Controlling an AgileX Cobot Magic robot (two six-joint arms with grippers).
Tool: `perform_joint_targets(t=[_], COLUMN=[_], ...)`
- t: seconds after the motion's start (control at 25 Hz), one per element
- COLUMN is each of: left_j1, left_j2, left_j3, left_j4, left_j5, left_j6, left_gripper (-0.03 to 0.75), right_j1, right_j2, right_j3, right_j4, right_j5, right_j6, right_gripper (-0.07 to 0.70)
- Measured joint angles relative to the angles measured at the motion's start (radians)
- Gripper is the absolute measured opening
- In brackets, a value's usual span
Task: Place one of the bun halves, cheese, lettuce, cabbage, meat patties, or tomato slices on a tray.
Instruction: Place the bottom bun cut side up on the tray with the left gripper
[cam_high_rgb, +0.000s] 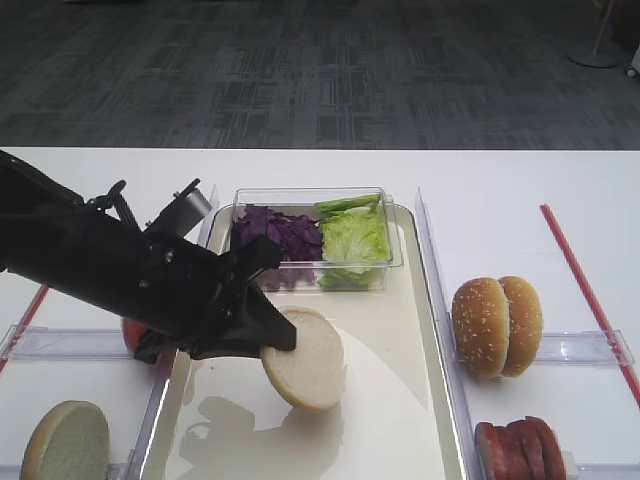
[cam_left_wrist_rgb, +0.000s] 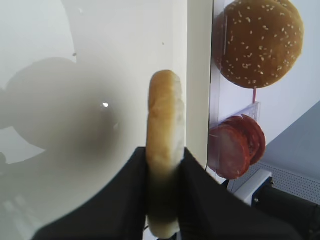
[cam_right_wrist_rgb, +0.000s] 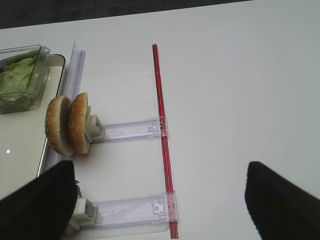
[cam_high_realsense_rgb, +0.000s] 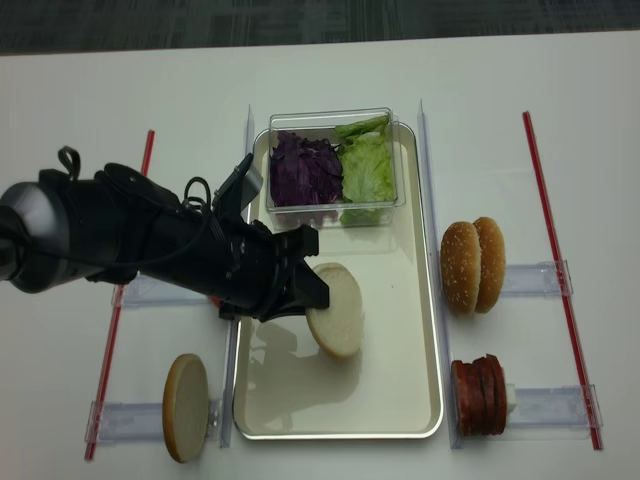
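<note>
A pale bun half (cam_high_realsense_rgb: 335, 311) is held tilted on edge above the cream tray (cam_high_realsense_rgb: 400, 340); lettuce (cam_high_realsense_rgb: 366, 170) and purple cabbage (cam_high_realsense_rgb: 305, 171) are contained at the tray's far end.

White tabletop (cam_high_rgb: 500, 180) in front; beyond its far edge, dark grey patterned carpet (cam_high_rgb: 300, 70), evenly lit from above.

No text, label, brand, number or sign can be read in any view. The long cream-white tray with a shiny metal rim (cam_high_realsense_rgb: 425, 300), the small clear plastic box (cam_high_realsense_rgb: 330, 118) and the white table top (cam_high_realsense_rgb: 500, 90) bear no writing or printed mark.
</note>
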Motion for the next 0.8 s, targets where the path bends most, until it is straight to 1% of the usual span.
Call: perform_joint_targets(t=[0.24,0.56,0.64,0.8], left_j1=[0.000,0.000,0.000,0.000], left_j2=[0.000,0.000,0.000,0.004], left_j3=[0.000,0.000,0.000,0.000], left_j4=[0.000,0.000,0.000,-0.009], left_j5=[-0.042,-0.046,-0.044,-0.044], left_j6=[0.015,0.023,0.052,0.075], left_gripper=[0.118,0.118,0.118,0.118], right_j1=[0.000,0.000,0.000,0.000], right_j2=[0.000,0.000,0.000,0.000], right_j3=[0.000,0.000,0.000,0.000], right_j4=[0.000,0.000,0.000,0.000], right_j5=[0.000,0.000,0.000,0.000], right_j6=[0.000,0.000,0.000,0.000], right_gripper=[0.692,0.692,0.692,0.692])
